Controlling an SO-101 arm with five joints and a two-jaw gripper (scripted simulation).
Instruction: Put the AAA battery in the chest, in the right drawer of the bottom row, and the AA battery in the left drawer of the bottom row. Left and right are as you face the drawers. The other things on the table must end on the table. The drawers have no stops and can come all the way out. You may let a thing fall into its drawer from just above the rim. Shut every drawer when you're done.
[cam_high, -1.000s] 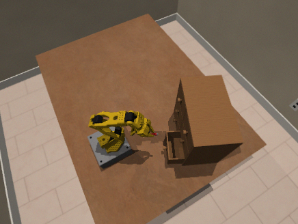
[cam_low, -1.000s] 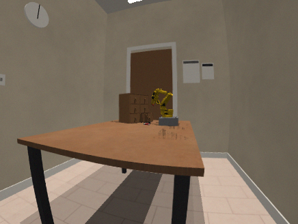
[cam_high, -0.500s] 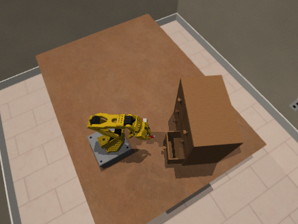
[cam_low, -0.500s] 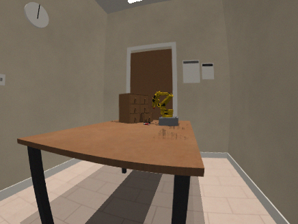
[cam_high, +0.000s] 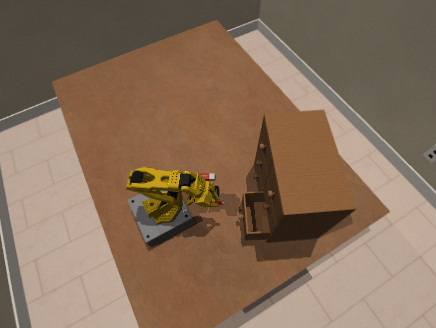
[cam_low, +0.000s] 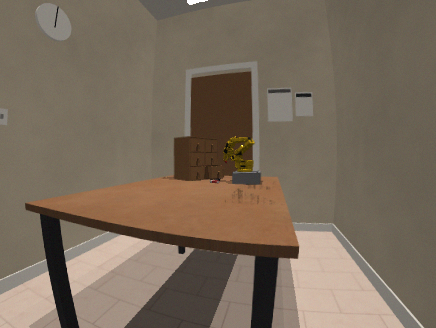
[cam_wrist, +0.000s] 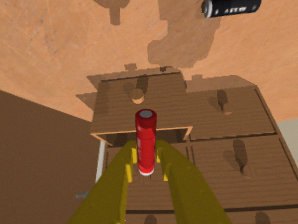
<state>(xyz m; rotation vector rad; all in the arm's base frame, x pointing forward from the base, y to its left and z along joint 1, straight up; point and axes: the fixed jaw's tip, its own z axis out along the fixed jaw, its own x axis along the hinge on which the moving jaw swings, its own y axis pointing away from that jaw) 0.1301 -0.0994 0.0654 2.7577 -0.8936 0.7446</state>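
Observation:
My gripper (cam_wrist: 146, 167) is shut on a slim red battery (cam_wrist: 145, 141) and holds it pointing out past the fingertips; it also shows in the top view (cam_high: 218, 202). The wooden chest (cam_high: 300, 170) stands to the right of the arm. Its bottom-row right drawer (cam_high: 255, 216) is pulled out and looks empty; in the wrist view this open drawer (cam_wrist: 142, 134) lies just ahead of the battery's tip. The gripper is short of the drawer and above the table. A thicker black battery (cam_wrist: 231, 7) lies on the table in front of the chest.
The other drawers (cam_wrist: 227, 107) are shut, with round knobs. A small red and white thing (cam_high: 209, 176) lies on the table beside the arm. The arm's grey base (cam_high: 160, 217) stands to the left of the chest.

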